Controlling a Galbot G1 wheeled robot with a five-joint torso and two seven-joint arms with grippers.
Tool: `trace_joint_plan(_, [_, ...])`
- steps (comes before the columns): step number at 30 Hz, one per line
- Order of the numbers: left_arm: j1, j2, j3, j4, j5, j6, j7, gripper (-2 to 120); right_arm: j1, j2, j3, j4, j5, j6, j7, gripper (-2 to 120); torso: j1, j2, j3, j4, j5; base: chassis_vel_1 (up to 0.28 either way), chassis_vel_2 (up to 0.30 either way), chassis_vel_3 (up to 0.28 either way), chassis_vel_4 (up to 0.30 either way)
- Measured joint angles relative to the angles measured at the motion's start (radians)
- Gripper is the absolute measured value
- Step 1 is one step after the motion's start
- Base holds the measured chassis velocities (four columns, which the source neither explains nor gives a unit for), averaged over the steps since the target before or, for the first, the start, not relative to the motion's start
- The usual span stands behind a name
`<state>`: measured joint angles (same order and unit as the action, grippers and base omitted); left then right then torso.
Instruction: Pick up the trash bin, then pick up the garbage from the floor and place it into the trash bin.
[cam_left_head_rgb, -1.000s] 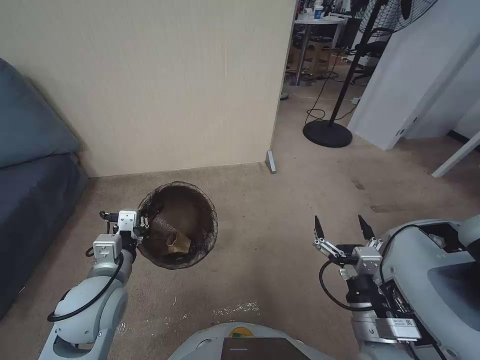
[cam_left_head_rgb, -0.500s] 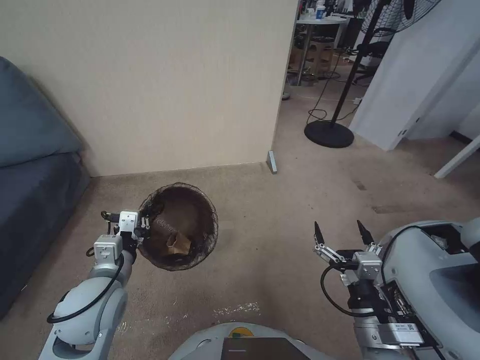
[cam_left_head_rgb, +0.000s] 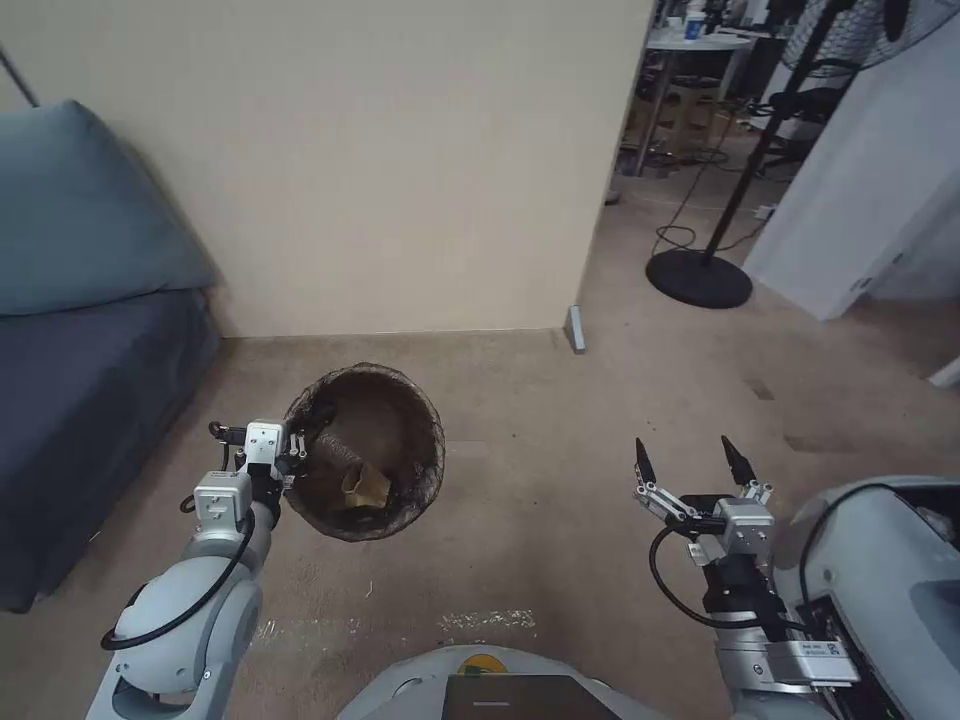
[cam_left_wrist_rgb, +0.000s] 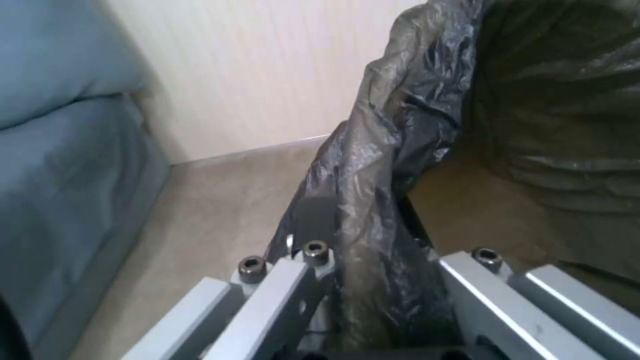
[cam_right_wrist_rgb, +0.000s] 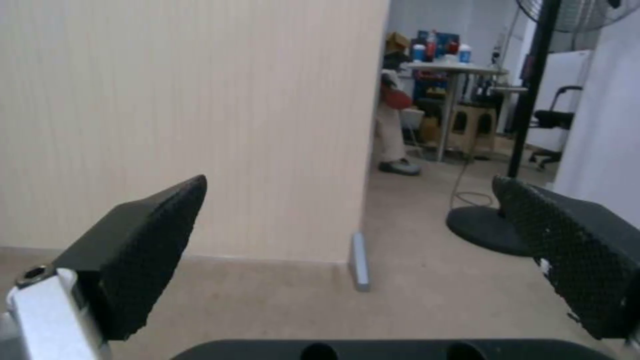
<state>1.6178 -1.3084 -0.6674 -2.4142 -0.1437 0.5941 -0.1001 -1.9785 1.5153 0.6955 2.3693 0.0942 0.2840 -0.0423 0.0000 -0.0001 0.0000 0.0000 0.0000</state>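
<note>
Trash bin (cam_left_head_rgb: 364, 452): liner of thin, crinkled, glossy dark plastic film. Crumpled tan paper bag (cam_left_head_rgb: 364, 485) inside: matt. Left hand (cam_left_head_rgb: 288, 452): brushed, smooth metal links. Right hand (cam_left_head_rgb: 695, 465) fingertips (cam_right_wrist_rgb: 157, 250): black, dimpled matt pads. Floor (cam_left_head_rgb: 560, 480): short-pile beige carpet. Sofa (cam_left_head_rgb: 80, 380): blue matt cloth.

- A plain beige wall (cam_left_head_rgb: 380, 170) covers the upper middle of the head view; it ends at a corner right of centre.
- The floor (cam_left_head_rgb: 560, 400) is tan carpet with some pale scuff marks near the bottom centre.
- At the left edge stands a dark blue sofa (cam_left_head_rgb: 80, 400) with a blue-grey cushion (cam_left_head_rgb: 90, 220) against the wall.
- In the upper right, a fan stand with a round black base (cam_left_head_rgb: 700, 278) and a cable beside it.
- Behind it, a round white table (cam_left_head_rgb: 700, 42) and a white panel (cam_left_head_rgb: 860, 200) at the right edge.
</note>
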Motion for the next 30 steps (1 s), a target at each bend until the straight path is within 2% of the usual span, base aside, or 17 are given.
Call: trace_joint_plan(30, [-0.001,-0.016,0.010,0.005,0.029,-0.017,0.008,3,0.072,-0.010,0.055,-0.028,0.043,-0.047,-0.044,100,0.000,0.000,0.000,0.0000,0.0001,0.081,0.078,0.077,0.079])
